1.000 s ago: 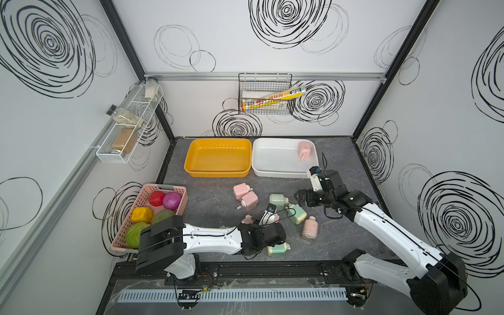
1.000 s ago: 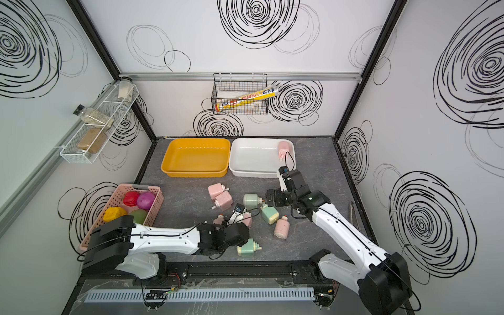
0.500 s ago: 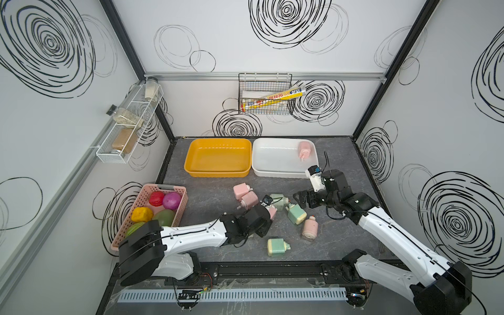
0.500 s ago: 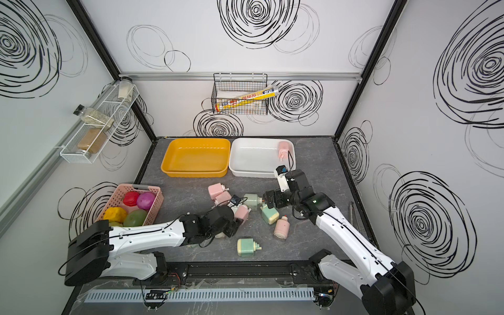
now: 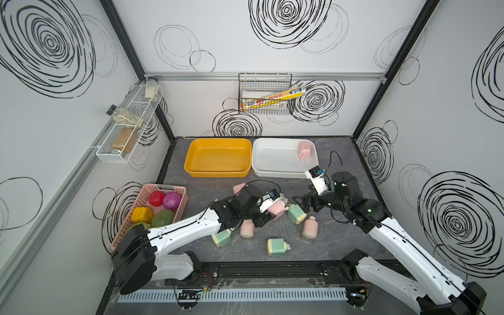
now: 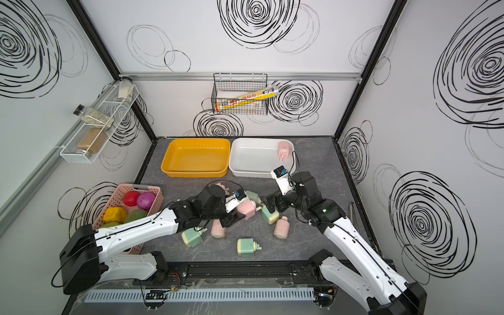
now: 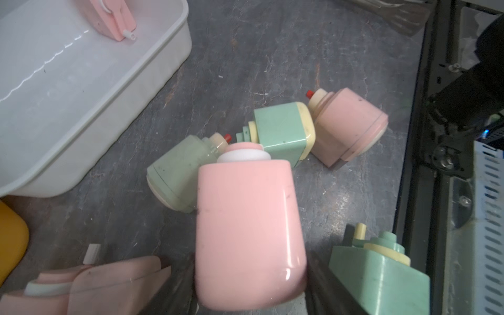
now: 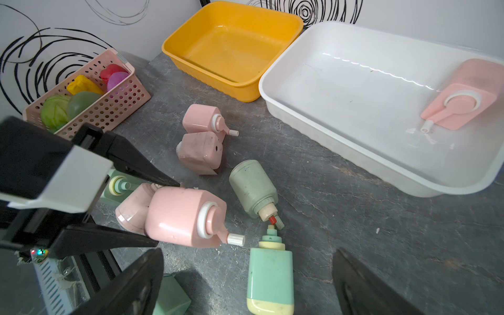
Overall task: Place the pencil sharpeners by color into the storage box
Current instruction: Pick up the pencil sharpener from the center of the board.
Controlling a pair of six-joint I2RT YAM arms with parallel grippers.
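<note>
In both top views the left gripper (image 5: 268, 212) is clamped across a pink sharpener (image 5: 276, 209), which appears lifted clear of the table. The step in hand looks like the carry: the pick is made and the drop is not yet done. The next move calls for taking the load to the white bin (image 5: 283, 171), which lies straight beyond this gripper toward the back wall, then parting the jaws over the bin's floor. The right gripper (image 5: 302, 204) hangs close to the right of the left one, spread wide and empty. A green sharpener (image 8: 270, 275) lies on the table beneath its gap. The arms sit near enough that the carry wants a path skirting the right wrist.

The white bin holds one binned sharpener (image 5: 304, 150), pink, in the far corner beyond the right gripper. The yellow bin (image 5: 217, 172), beyond the left gripper and off to its left, holds nothing; the green ones presumably belong there. A basket (image 5: 163, 188) beside the left arm holds toy fruits (image 5: 163, 207). The loose sharpeners (image 5: 246, 229), pink and green mixed, lie under and around the left gripper, several of them touching.
</note>
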